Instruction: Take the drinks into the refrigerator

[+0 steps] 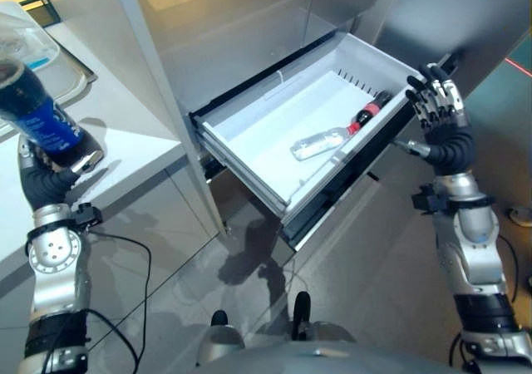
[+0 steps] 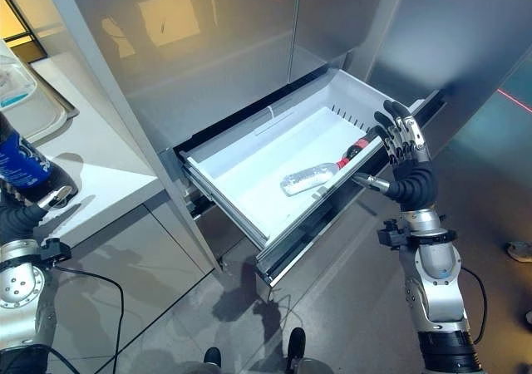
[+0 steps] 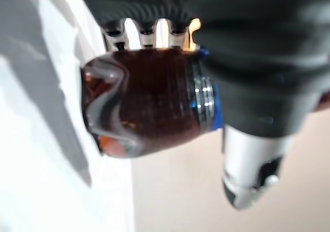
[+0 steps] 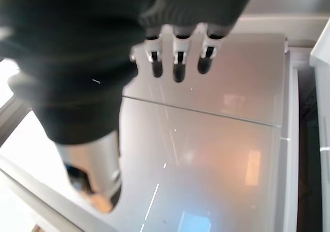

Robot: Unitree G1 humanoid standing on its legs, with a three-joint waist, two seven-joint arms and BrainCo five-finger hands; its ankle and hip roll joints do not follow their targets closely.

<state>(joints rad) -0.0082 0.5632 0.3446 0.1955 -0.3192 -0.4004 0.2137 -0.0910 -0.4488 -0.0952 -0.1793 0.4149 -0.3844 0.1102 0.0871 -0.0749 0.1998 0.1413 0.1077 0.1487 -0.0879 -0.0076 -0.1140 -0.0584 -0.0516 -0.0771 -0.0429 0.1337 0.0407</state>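
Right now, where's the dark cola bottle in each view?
Left eye view: dark cola bottle at the far left edge, gripped by the left robot hand over the white counter.
Right eye view: at the far left edge, partly cut off.
Left wrist view: centre, its base toward the left.
Right wrist view: not in it.
Shared landmark: the open white drawer, in both eye views.

Cola bottle (image 1: pixel 37 112) upright; two bottles (image 1: pixel 320 144) lying in drawer (image 1: pixel 241 133)

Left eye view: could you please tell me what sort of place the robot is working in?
Probably a kitchen: a steel-fronted refrigerator with its white freezer drawer pulled open, two bottles lying inside, beside a white countertop.
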